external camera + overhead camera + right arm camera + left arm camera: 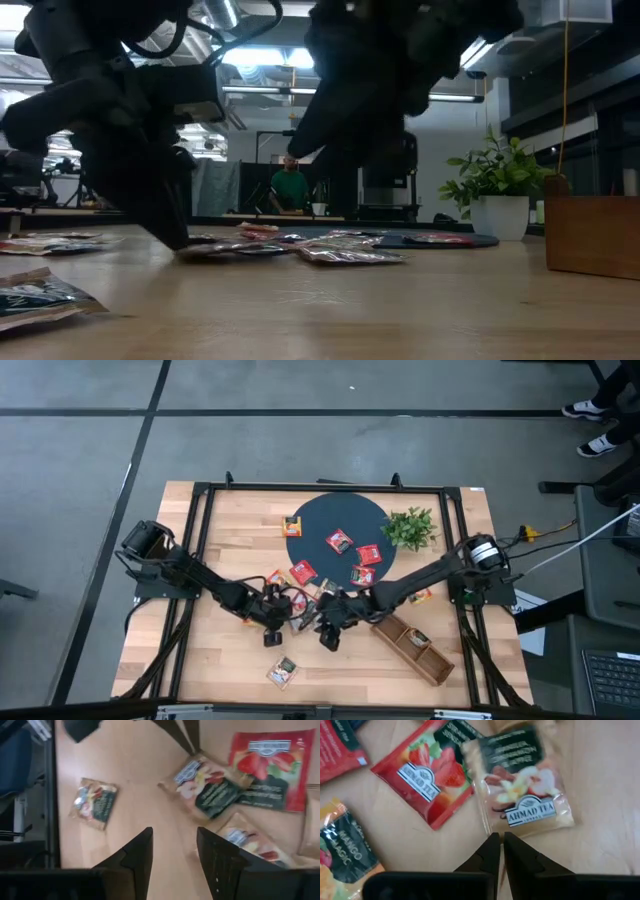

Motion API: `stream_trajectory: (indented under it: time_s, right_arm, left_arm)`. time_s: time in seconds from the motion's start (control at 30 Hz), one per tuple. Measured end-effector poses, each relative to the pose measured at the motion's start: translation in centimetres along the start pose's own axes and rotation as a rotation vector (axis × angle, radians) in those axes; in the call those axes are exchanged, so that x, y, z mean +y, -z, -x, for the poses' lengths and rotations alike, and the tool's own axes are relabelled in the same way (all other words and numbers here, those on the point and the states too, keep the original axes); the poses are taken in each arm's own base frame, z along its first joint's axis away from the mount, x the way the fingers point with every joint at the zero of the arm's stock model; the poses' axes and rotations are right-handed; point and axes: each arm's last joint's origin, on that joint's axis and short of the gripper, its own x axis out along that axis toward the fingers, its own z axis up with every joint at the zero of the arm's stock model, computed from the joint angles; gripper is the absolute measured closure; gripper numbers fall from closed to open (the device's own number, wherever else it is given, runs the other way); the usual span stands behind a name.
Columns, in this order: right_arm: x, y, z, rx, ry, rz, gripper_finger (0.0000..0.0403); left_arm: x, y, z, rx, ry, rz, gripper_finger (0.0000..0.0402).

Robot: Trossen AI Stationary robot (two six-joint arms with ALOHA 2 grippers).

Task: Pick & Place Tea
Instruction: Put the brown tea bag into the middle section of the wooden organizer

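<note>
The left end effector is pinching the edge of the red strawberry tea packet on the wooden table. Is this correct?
Not quite. In the left wrist view the left end effector closes at the edge of the beige vanilla tea packet, not the red strawberry packet, which lies beside it on the wooden table.
</note>
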Motion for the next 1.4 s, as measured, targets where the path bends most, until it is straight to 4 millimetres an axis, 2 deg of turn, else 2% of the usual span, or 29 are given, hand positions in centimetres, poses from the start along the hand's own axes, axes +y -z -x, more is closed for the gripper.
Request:
stream_trajectory:
  time_s: [0.2, 0.43, 0.67, 0.87, 1.03, 1.2, 1.27, 1.4]
  right_arm:
    - [-0.8, -0.4, -0.3, -0.002, 0.019, -0.017, 0.0249]
    - [-1.3, -0.8, -0.4, 0.020, -0.002, -0.048, 0.0249]
    - [-1.0, -0.5, -0.3, 0.052, -0.037, -0.079, 0.0249]
    - [-0.2, 0.1, -0.3, 0.105, -0.104, -0.103, 0.0249]
    - [0.4, 0.7, -0.2, 0.109, -0.112, 0.117, 0.0249]
    - [0.8, 1.2, -0.2, 0.053, -0.040, 0.337, 0.0249]
    - [0.8, 1.3, -0.2, 0.041, -0.008, 0.305, 0.0249]
    - [0.4, 1.0, -0.2, 0.062, -0.022, 0.085, 0.0249]
  left_arm:
    - [0.5, -0.3, -0.2, -0.002, -0.011, 0.018, 0.0391]
    - [0.6, 0.0, -1.3, 0.021, -0.012, 0.031, 0.0399]
    - [0.3, 0.0, -1.3, 0.013, -0.003, 0.025, 0.0397]
    - [0.3, 0.1, -1.3, 0.016, -0.001, 0.101, 0.0398]
    - [0.3, 0.0, -1.3, 0.001, 0.003, 0.151, 0.0399]
    - [0.2, -0.2, -1.4, -0.037, -0.008, 0.231, 0.0397]
    - [0.1, -0.4, -1.4, -0.052, 0.001, 0.269, 0.0397]
    - [0.0, -0.6, -1.5, -0.088, 0.012, 0.315, 0.0400]
